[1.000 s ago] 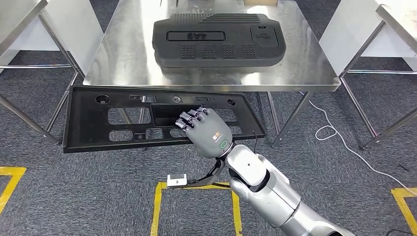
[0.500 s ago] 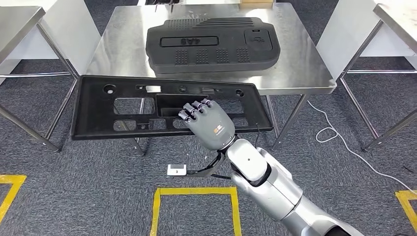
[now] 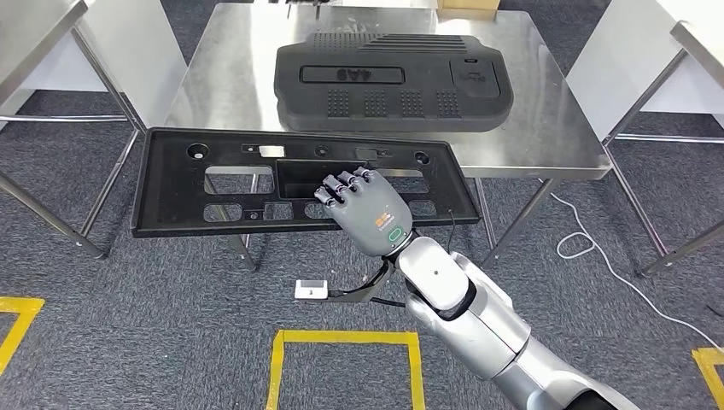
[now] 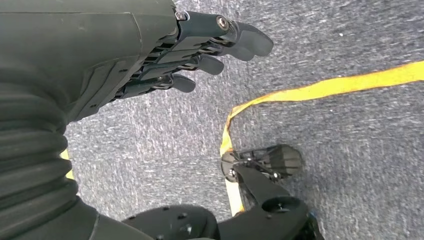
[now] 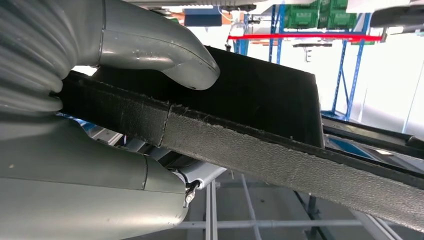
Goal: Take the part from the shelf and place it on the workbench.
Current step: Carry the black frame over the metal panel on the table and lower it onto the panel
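A long flat black panel (image 3: 171, 184) with several cut-outs hangs level in front of the steel workbench (image 3: 546, 120), its far edge overlapping the bench's near edge. My right hand (image 3: 367, 213) grips the panel at its near edge, right of the middle, fingers on top. In the right wrist view the thumb (image 5: 165, 50) presses one face of the panel (image 5: 280, 150) and the fingers clamp the other. My left hand (image 4: 150, 55) hangs over the carpet with fingers loosely curled and holds nothing.
A big black moulded cover (image 3: 393, 81) lies on the middle of the workbench. White tables stand at the left (image 3: 34, 34) and right (image 3: 691, 34). Yellow tape (image 3: 341, 342) marks the grey carpet. A white cable (image 3: 589, 248) lies beside the bench's right legs.
The camera has shifted, and the bench now sits a little to the right. The panel in my right hand has come up and forward, closer to the bench edge.
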You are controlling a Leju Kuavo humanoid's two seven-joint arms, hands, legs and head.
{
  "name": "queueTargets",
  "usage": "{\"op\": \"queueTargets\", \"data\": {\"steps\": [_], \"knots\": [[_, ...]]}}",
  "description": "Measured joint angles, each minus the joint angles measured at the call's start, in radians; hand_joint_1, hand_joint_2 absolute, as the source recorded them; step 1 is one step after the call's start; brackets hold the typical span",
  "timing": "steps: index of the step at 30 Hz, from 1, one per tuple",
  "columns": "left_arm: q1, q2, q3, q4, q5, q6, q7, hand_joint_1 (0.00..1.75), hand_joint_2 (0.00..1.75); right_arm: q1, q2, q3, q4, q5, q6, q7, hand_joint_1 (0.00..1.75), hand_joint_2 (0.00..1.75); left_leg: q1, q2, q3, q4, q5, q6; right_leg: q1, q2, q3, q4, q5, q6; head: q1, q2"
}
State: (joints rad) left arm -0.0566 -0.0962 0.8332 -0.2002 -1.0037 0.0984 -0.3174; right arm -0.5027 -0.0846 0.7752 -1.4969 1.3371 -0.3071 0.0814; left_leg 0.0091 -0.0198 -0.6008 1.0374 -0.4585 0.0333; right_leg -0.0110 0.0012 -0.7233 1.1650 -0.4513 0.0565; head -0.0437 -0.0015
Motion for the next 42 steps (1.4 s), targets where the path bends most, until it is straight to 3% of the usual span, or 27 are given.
{"op": "queueTargets", "data": {"steps": [2, 3, 4, 7, 8, 10, 12, 13, 14, 16, 18, 20, 22, 23, 26, 27, 28, 29, 31, 33, 35, 38, 39, 42], "knots": [[-0.001, -0.001, 0.000, 0.000, 0.000, 0.000, 0.000, 0.00, 1.75, -0.002, 0.000, 0.000, 0.000, 0.000, 0.001, 0.000, 1.75, 1.75, -0.005, -0.004, 0.011, 0.001, -0.014, -0.008, 0.006, 0.000, 0.053, -0.120, 0.053, -0.003, 0.001, 0.000], [-0.001, -0.001, 0.001, 0.000, 0.000, 0.000, 0.000, 0.00, 1.75, -0.003, 0.000, 0.000, 0.000, 0.000, 0.002, 0.000, 1.75, 1.75, -0.007, -0.005, 0.014, 0.000, -0.019, -0.012, 0.009, 0.000, 0.065, -0.144, 0.061, -0.010, 0.000, 0.000], [-0.001, -0.001, 0.001, 0.000, 0.001, 0.000, 0.001, 0.00, 1.75, -0.004, 0.000, 0.001, 0.000, 0.000, 0.002, 0.000, 1.75, 1.75, -0.009, -0.005, 0.017, -0.001, -0.024, -0.018, 0.012, 0.000, 0.069, -0.148, 0.059, -0.017, -0.001, 0.000], [-0.001, 0.000, 0.002, -0.001, 0.001, 0.000, 0.001, 0.00, 1.75, -0.004, 0.002, 0.001, -0.001, 0.000, 0.003, 0.000, 1.75, 1.75, -0.005, 0.001, 0.014, 0.018, -0.041, -0.034, 0.002, 0.001, 0.087, -0.158, 0.051, -0.037, -0.003, 0.000], [-0.001, 0.000, 0.002, -0.001, 0.001, 0.000, 0.001, 0.00, 1.75, -0.004, 0.003, 0.001, -0.002, 0.000, 0.003, 0.000, 1.75, 1.75, -0.004, 0.004, -0.002, 0.055, -0.056, -0.039, -0.003, 0.001, 0.098, -0.161, 0.047, -0.045, -0.004, 0.000], [0.000, 0.000, 0.005, -0.001, 0.001, -0.002, 0.004, 0.00, 1.75, -0.004, 0.005, 0.002, -0.002, 0.000, 0.003, 0.001, 1.75, 1.75, -0.001, 0.009, -0.072, 0.182, -0.101, -0.047, -0.005, 0.000, 0.117, -0.162, 0.033, -0.058, -0.004, 0.000], [0.001, 0.000, 0.008, -0.001, 0.001, -0.003, 0.011, 0.00, 1.75, -0.001, 0.006, 0.006, -0.002, 0.000, 0.005, 0.001, 1.75, 1.75, 0.005, 0.011, -0.142, 0.280, -0.115, -0.054, -0.004, 0.001, 0.137, -0.162, 0.017, -0.060, -0.004, 0.000], [0.002, 0.000, 0.010, 0.000, 0.001, -0.003, 0.014, 0.00, 1.75, 0.001, 0.006, 0.007, -0.002, 0.000, 0.006, 0.001, 1.75, 1.75, 0.008, 0.012, -0.153, 0.277, -0.093, -0.057, -0.005, 0.002, 0.149, -0.162, 0.008, -0.057, -0.004, 0.000], [0.002, 0.001, 0.010, 0.000, 0.001, -0.003, 0.017, 0.00, 1.75, 0.002, 0.007, 0.008, -0.002, 0.000, 0.007, 0.002, 1.75, 1.75, 0.012, 0.014, -0.144, 0.234, -0.051, -0.059, -0.007, 0.004, 0.164, -0.161, -0.002, -0.053, -0.004, 0.000], [0.003, 0.002, 0.011, 0.000, 0.001, -0.003, 0.019, 0.00, 1.75, 0.002, 0.008, 0.008, -0.002, 0.000, 0.008, 0.003, 1.75, 1.75, 0.017, 0.017, -0.092, 0.099, 0.033, -0.064, -0.007, 0.006, 0.190, -0.160, -0.024, -0.041, -0.005, 0.000], [0.001, 0.001, 0.011, 0.001, 0.001, -0.003, 0.019, 0.00, 1.75, -0.001, 0.010, 0.008, -0.002, 0.000, 0.008, 0.004, 1.75, 1.75, 0.015, 0.016, -0.052, 0.020, 0.051, -0.058, -0.003, 0.007, 0.200, -0.160, -0.038, -0.027, -0.006, 0.000], [-0.001, 0.000, 0.011, 0.002, 0.001, -0.003, 0.019, 0.00, 1.75, -0.001, 0.011, 0.008, -0.002, 0.000, 0.009, 0.005, 1.75, 1.75, 0.012, 0.012, -0.044, 0.009, 0.036, -0.044, -0.002, 0.008, 0.202, -0.161, -0.041, -0.019, -0.006, 0.000], [0.000, 0.001, 0.012, 0.001, 0.001, -0.002, 0.019, 0.00, 1.75, -0.001, 0.012, 0.008, -0.002, 0.000, 0.009, 0.005, 1.75, 1.75, 0.013, 0.010, -0.039, 0.006, 0.030, -0.031, -0.004, 0.006, 0.188, -0.139, -0.043, -0.015, -0.003, 0.000], [0.001, 0.001, 0.012, 0.001, 0.001, -0.002, 0.019, 0.00, 1.75, -0.002, 0.012, 0.008, -0.002, 0.000, 0.009, 0.005, 1.75, 1.75, 0.013, 0.008, -0.034, 0.005, 0.027, -0.024, -0.005, 0.006, 0.162, -0.101, -0.049, -0.014, 0.000, 0.000], [0.001, 0.001, 0.012, 0.001, 0.001, -0.003, 0.023, 0.00, 1.75, 0.000, 0.011, 0.007, -0.001, -0.001, 0.009, 0.006, 1.75, 1.75, 0.008, 0.005, -0.024, 0.004, 0.012, -0.008, -0.003, 0.005, 0.023, 0.093, -0.090, -0.020, 0.004, 0.000], [0.001, 0.001, 0.012, 0.001, 0.001, -0.003, 0.025, 0.00, 1.75, 0.004, 0.011, 0.007, 0.000, -0.002, 0.009, 0.007, 1.75, 1.75, 0.006, 0.003, -0.018, 0.004, 0.005, -0.006, -0.002, 0.005, -0.017, 0.133, -0.096, -0.020, 0.004, 0.000], [0.001, 0.001, 0.013, 0.001, 0.000, -0.003, 0.027, 0.00, 1.75, 0.007, 0.011, 0.007, 0.001, -0.001, 0.009, 0.008, 1.75, 1.75, 0.004, 0.001, -0.010, 0.004, -0.001, -0.004, -0.001, 0.005, -0.040, 0.138, -0.088, -0.018, 0.005, 0.000], [0.001, 0.001, 0.013, 0.001, 0.000, -0.003, 0.028, 0.00, 1.75, 0.009, 0.011, 0.007, 0.002, -0.001, 0.009, 0.009, 1.75, 1.75, 0.002, 0.000, 0.000, 0.004, -0.009, -0.004, -0.001, 0.005, -0.043, 0.103, -0.060, -0.012, 0.004, 0.000], [0.001, 0.001, 0.014, 0.001, 0.000, -0.003, 0.030, 0.00, 1.75, 0.008, 0.011, 0.006, 0.003, 0.001, 0.009, 0.013, 1.75, 1.75, 0.001, -0.004, 0.024, 0.003, -0.026, -0.007, 0.002, 0.004, -0.007, -0.036, 0.026, -0.003, 0.005, 0.000], [0.000, 0.000, 0.015, 0.001, 0.000, -0.003, 0.030, 0.00, 1.75, 0.005, 0.012, 0.005, 0.004, 0.004, 0.009, 0.017, 1.75, 1.75, -0.002, -0.006, 0.038, -0.001, -0.042, -0.016, 0.010, 0.001, 0.027, -0.134, 0.069, -0.018, 0.005, 0.000], [-0.001, 0.000, 0.016, 0.001, 0.000, -0.003, 0.030, 0.00, 1.75, 0.005, 0.013, 0.003, 0.005, 0.008, 0.009, 0.021, 1.75, 1.75, -0.003, -0.005, 0.050, -0.005, -0.049, -0.027, 0.015, 0.000, 0.043, -0.153, 0.063, -0.043, 0.005, 0.000], [-0.001, 0.001, 0.016, 0.000, -0.001, -0.003, 0.031, 0.00, 1.75, 0.004, 0.014, -0.001, 0.006, 0.015, 0.010, 0.026, 1.75, 1.75, -0.003, 0.004, 0.044, 0.033, -0.064, -0.040, 0.008, 0.004, 0.079, -0.162, 0.062, -0.062, 0.003, 0.000], [-0.001, 0.000, 0.017, 0.000, -0.001, -0.003, 0.031, 0.00, 1.75, 0.003, 0.014, -0.001, 0.007, 0.015, 0.010, 0.027, 1.75, 1.75, -0.002, 0.007, 0.017, 0.082, -0.076, -0.044, 0.006, 0.005, 0.092, -0.163, 0.057, -0.067, 0.001, 0.000], [0.000, 0.000, 0.017, 0.000, -0.001, -0.004, 0.032, 0.00, 1.75, 0.005, 0.014, -0.001, 0.010, 0.018, 0.010, 0.028, 1.75, 1.75, -0.001, 0.012, -0.101, 0.255, -0.131, -0.049, 0.012, 0.007, 0.121, -0.163, 0.033, -0.075, 0.000, 0.000]]}}
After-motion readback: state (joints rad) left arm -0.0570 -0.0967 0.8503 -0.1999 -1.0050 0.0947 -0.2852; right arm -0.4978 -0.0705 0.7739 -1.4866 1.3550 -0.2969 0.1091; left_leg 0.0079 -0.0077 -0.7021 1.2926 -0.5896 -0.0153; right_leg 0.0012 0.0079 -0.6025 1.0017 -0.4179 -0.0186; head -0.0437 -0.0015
